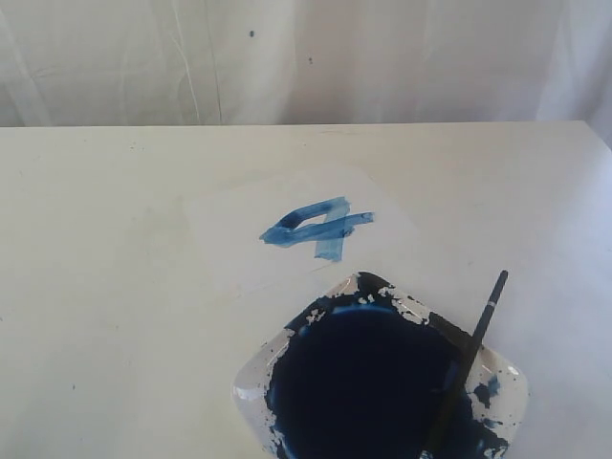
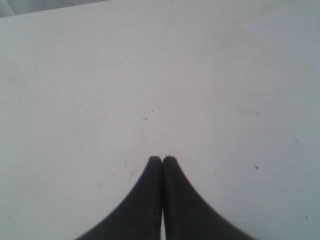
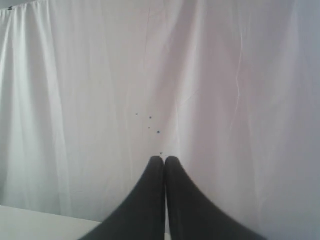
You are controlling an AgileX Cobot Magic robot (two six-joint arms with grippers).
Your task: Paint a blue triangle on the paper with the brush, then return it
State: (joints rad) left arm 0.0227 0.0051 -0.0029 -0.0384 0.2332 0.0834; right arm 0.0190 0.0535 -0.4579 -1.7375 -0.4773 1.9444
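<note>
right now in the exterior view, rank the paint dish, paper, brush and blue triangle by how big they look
1. paint dish: clearly the biggest, though cut off by the frame; it sits nearer.
2. paper.
3. blue triangle.
4. brush: longer than the triangle but very thin.

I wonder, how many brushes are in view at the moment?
1. The brush lies slanted across the right rim of the paint dish, with its upper end over the table. Another could lie out of frame.
</note>
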